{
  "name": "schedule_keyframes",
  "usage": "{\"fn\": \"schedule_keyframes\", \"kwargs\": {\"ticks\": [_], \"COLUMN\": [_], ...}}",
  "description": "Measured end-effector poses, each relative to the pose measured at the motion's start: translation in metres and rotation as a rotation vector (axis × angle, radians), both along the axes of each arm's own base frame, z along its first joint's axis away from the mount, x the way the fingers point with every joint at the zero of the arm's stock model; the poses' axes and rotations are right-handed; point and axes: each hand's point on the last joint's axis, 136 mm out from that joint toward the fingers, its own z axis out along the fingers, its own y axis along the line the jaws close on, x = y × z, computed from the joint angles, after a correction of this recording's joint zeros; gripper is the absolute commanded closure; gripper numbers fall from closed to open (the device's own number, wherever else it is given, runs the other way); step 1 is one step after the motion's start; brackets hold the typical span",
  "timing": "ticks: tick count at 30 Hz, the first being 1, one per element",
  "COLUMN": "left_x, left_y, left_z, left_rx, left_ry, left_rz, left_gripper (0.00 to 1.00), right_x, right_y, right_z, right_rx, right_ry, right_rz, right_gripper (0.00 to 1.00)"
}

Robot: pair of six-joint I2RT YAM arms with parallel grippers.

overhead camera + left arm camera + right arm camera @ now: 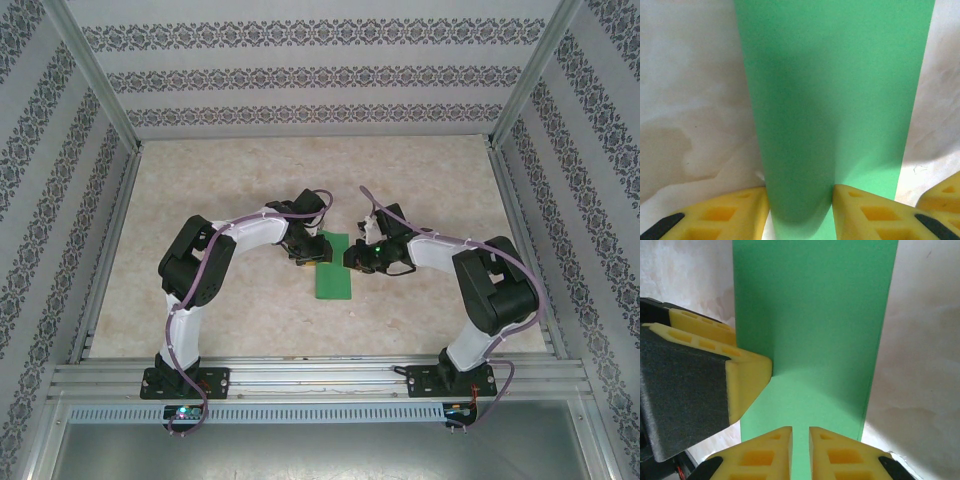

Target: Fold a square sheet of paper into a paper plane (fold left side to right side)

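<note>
Paper (pixel 333 268), folded narrow, lies in the middle of the surface (pixel 250 180), long axis from near edge to far. The left pincer (pixel 800 200) is spread over its left edge. The right pincer (pixel 800 432) is opposite, almost closed; whether it pinches I cannot tell.

The top camera sits above and behind the arm bases, facing far and down, wide enough for the whole worktop (pixel 220 170). Each wrist camera rides just behind its claw, left claw (pixel 800 192) and right claw (pixel 800 429), close over the green paper (pixel 333 272), which all three views share; the right wrist view also catches the left claw.
</note>
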Motion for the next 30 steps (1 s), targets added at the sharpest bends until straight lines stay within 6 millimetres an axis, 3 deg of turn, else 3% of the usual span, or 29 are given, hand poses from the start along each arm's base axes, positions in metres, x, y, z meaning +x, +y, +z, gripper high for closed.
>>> {"fn": "schedule_keyframes", "kwargs": {"ticks": [30], "left_x": [0.000], "left_y": [0.000], "left_z": [-0.001], "left_rx": [0.000], "left_ry": [0.005], "left_rz": [0.006], "left_gripper": [0.58], "right_x": [0.012], "right_y": [-0.016], "right_z": [0.009], "right_rx": [-0.042], "right_ry": [-0.048], "right_rz": [-0.060], "right_gripper": [0.83]}}
